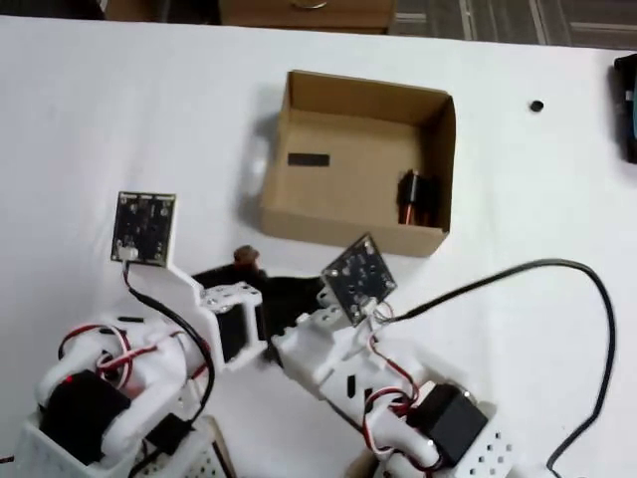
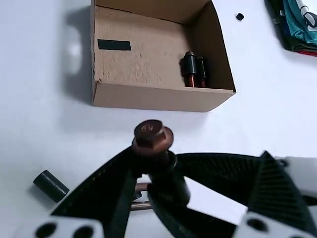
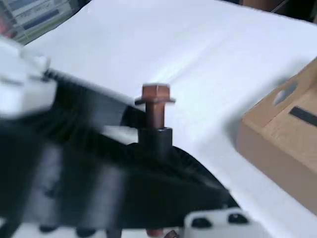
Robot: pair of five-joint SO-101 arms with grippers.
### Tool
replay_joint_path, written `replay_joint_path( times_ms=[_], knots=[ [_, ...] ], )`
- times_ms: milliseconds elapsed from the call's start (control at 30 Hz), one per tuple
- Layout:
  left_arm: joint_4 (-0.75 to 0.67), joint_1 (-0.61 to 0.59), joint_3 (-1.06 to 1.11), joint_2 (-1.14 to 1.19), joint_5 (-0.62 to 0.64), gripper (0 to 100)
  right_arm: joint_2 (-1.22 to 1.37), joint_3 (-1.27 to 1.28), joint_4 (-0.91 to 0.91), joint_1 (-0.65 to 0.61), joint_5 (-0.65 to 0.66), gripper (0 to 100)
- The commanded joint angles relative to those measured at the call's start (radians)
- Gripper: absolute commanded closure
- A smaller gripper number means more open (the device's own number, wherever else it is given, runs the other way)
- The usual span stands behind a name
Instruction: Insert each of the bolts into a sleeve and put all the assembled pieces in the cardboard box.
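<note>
Item 1, L gripper (image 2: 159, 184): clamped narrow on sleeve (image 2: 167, 171), on my side of cardboard box (image 1: 348, 227), near it.
Item 2, bolt (image 2: 151, 135): shank down in that sleeve, hex head standing proud; not fully seated, by my est.
Item 3, R gripper (image 3: 157, 166): up against same piece; wide or closed, can't tell.
Item 4, assembled pieces (image 1: 413, 199): in box, by wall on R-arm side.
Item 5, spare sleeve (image 2: 49, 184): loose on table (image 1: 119, 110), nr L gripper.
Handling note: keep bolt axis in line w/ bore, press head straight in till flush, no side load; hold L grip firm so sleeve can't twist.
</note>
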Motion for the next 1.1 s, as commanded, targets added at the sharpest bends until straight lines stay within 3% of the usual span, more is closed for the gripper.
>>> replay_joint_path(
  times_ms=[0, 200, 433, 567, 667, 800, 867, 1067],
  knots=[
    [0.015, 0.014, -0.004, -0.002, -0.012, 58, -0.012, -0.097, -0.013, 0.061, 0.003, 97.9],
    [-0.026, -0.057, -0.007, -0.005, -0.020, 57, -0.012, -0.161, -0.012, 0.193, 0.003, 97.9],
    [-0.089, -0.195, -0.160, -0.005, -0.107, 58, -0.002, -0.164, -0.027, 0.503, 0.003, 97.9],
    [-0.078, -0.210, -0.170, -0.003, -0.117, 58, 0.064, -0.186, -0.077, 0.651, 0.005, 97.9],
    [-0.074, -0.210, -0.125, -0.005, -0.118, 69, 0.199, -0.279, -0.085, 0.691, 0.005, 97.9],
    [-0.074, -0.210, -0.062, -0.005, -0.118, 99, 0.427, -0.477, -0.084, 0.696, 0.003, 97.9],
    [-0.061, -0.210, -0.044, -0.005, -0.118, 95, 0.550, -0.585, -0.082, 0.700, 0.003, 97.9],
    [0.018, -0.213, -0.033, -0.005, -0.118, 98, 0.903, -0.864, -0.077, 0.702, 0.003, 97.9]
  ],
)
